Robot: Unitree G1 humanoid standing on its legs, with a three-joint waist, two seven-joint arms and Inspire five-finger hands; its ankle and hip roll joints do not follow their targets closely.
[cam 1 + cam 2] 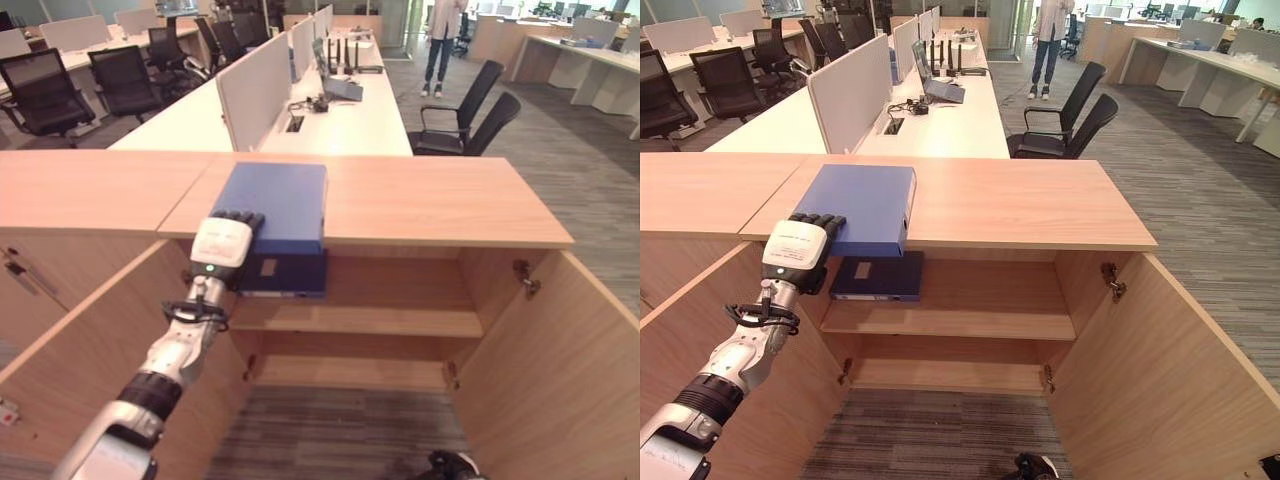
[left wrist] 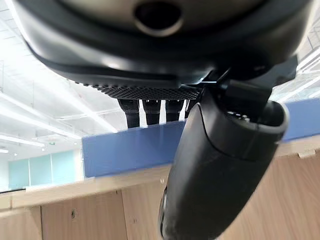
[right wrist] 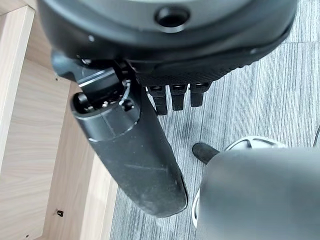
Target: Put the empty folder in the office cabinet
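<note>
A blue folder (image 1: 275, 205) lies flat on the office cabinet's top (image 1: 430, 200), its near end overhanging the front edge. My left hand (image 1: 222, 245) is at that end's left corner. Its fingers (image 2: 150, 110) are curled over the folder's upper face (image 2: 125, 150) and its thumb (image 2: 225, 165) reaches under the edge. Below, a darker blue folder (image 1: 285, 272) rests on the upper shelf (image 1: 400, 320) of the open cabinet. My right hand (image 3: 130, 145) hangs relaxed low over the carpet, holding nothing.
Both cabinet doors stand open, the left door (image 1: 90, 340) beside my arm and the right door (image 1: 560, 370) opposite. Behind the cabinet runs a long white desk (image 1: 340, 120) with dividers. Two black chairs (image 1: 470, 120) stand to its right, and a person (image 1: 440, 40) stands far back.
</note>
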